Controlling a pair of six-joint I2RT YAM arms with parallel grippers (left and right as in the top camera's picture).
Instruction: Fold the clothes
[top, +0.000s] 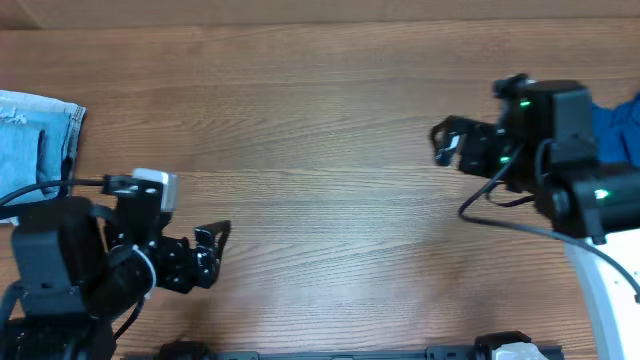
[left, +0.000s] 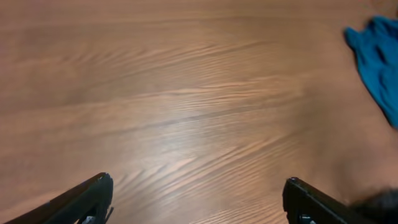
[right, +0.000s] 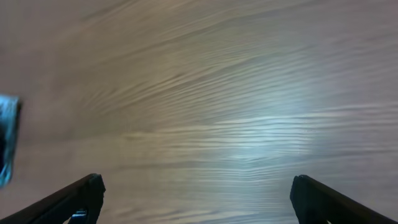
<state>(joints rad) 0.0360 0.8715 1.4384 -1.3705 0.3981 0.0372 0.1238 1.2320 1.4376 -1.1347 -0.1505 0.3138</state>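
A folded light-blue denim garment (top: 35, 140) lies at the table's left edge, partly behind my left arm. A brighter blue denim piece (top: 615, 130) lies at the far right, mostly hidden by my right arm; it also shows in the left wrist view (left: 379, 62). My left gripper (top: 215, 245) is open and empty over bare wood at the lower left (left: 198, 193). My right gripper (top: 443, 142) is open and empty over bare wood at the upper right (right: 196, 193). A blurred sliver of the light-blue denim shows at the left edge of the right wrist view (right: 6, 140).
The wooden table (top: 330, 150) fills the view. A white part of my right arm shows at the lower right corner. A dark rail (top: 340, 352) runs along the front edge.
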